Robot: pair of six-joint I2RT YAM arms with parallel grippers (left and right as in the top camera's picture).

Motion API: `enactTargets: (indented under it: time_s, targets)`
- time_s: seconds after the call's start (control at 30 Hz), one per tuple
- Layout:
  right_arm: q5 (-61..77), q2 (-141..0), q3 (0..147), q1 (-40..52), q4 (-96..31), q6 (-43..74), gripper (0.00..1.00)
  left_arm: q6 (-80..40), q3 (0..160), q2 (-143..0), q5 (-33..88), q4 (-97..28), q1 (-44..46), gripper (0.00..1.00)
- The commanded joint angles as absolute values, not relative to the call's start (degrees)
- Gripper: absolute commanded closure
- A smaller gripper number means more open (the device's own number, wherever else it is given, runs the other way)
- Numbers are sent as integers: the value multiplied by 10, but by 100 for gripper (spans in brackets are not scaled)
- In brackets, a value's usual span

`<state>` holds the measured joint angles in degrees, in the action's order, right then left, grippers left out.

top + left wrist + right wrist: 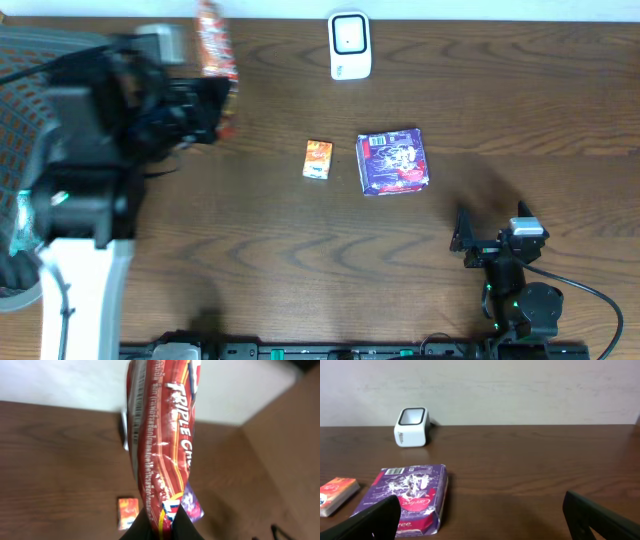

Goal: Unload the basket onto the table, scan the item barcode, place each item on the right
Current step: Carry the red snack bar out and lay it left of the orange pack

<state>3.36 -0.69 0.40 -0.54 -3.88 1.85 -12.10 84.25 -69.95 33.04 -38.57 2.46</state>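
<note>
Left tool [161,529] pinches red snack packet [161,435]; right tool [485,517] spread wide

- The scanner [350,45] stands at the far edge of the table [300,260], near its middle.
- The tissue pack [393,161] lies in front of the scanner, slightly right.
- The small box [318,159] lies just left of the pack, not touching it.
- The snack bag [215,50] is at the far left, well apart from the others.
</note>
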Motion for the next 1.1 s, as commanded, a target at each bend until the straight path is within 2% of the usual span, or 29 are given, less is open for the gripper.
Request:
enactTargets:
  time_s: [0.0,0.27,0.47,0.53,0.7,0.77,0.9,1.07]
  targets:
    - [33,-3,3,-9,-41,10,1,-79,846,-777,258,-382,112,93]
    - [33,-3,3,-9,-41,10,1,-77,846,-967,52,-355,226,93]
    - [33,-3,3,-9,-41,10,1,-175,846,-1085,-269,-327,280,92]
    - [33,-3,3,-9,-41,10,1,-198,846,-1110,-336,-329,289,93]
    - [33,-3,3,-9,-41,10,1,-250,846,-1158,-334,-352,297,93]
    - [33,-3,3,-9,-41,10,1,-285,846,-1173,-293,-366,297,93]
    - [33,-3,3,-9,-41,10,1,-284,846,-1175,-210,-360,297,92]
    - [33,-3,3,-9,-41,10,1,-284,846,-1174,-184,-358,297,91]
